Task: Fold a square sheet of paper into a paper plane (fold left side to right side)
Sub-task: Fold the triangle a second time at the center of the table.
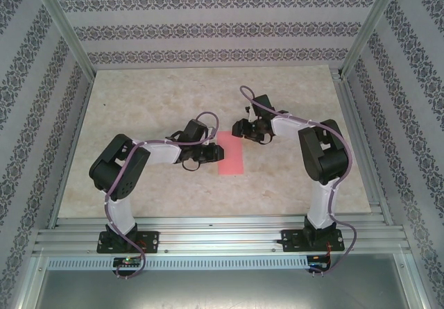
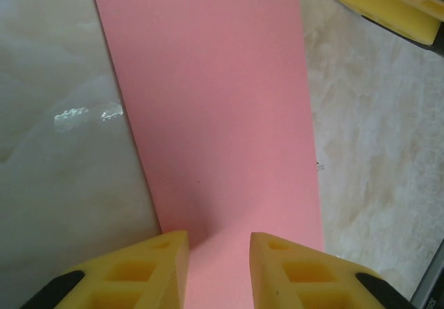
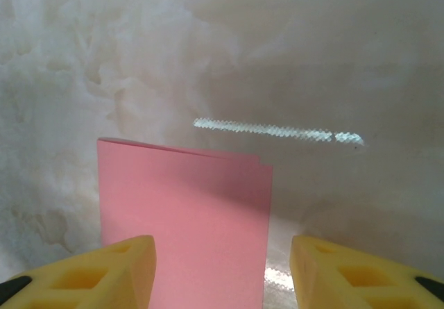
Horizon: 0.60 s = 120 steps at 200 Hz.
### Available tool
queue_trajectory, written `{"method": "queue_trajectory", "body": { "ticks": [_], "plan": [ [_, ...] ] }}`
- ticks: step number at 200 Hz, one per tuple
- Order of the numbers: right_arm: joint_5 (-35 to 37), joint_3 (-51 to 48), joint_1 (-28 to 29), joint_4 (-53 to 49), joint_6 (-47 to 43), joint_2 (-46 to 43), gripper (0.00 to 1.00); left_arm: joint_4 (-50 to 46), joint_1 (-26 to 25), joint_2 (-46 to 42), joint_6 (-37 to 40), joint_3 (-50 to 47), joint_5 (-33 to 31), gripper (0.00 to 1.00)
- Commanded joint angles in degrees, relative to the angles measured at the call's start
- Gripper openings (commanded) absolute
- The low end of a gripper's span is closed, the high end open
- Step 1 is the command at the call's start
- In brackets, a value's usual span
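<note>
The thin salmon-pink square sheet of paper [image 1: 231,155] lies flat on the pale marbled tabletop [image 1: 139,114] between my two arms, and it now reads as a narrow doubled rectangle rather than a square. I judge that the left-to-right half fold is already in place. From my right wrist I see two layers at the strip's end [image 3: 184,219], with a small step at one corner, so the edges look slightly off from one another. My left gripper [image 2: 218,243] sits low over the middle of the strip's long left edge. Its yellow fingers stand a modest way apart with flat paper showing between them, and it is pinching nothing. I cannot tell whether the tips press on the sheet. My right gripper [image 3: 222,253] hovers at the far end with its jaws spread wide, the paper passing beneath the gap, and it holds nothing. In the overhead view the left gripper [image 1: 201,157] is at the strip's left edge and the right gripper [image 1: 244,130] is at its far end. As I judge it, this is the first fold only: no slanted nose folds, wings or pointed tip show, so most of the paper plane is yet to be made.
</note>
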Motion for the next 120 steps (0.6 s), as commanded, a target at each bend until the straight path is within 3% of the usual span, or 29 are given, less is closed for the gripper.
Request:
{"method": "queue_trajectory", "body": {
  "ticks": [1,120],
  "plan": [
    [2.01,2.25,0.55,-2.09,-1.16,1.52,0.54,0.57,-0.55,1.31,0.14,0.24,-1.39,0.3],
    [0.21,-2.05,3.75,0.26,3.14,-1.72,0.46,0.85,-0.88,3.75,-0.07,0.06,-1.7,0.29]
  ]
}}
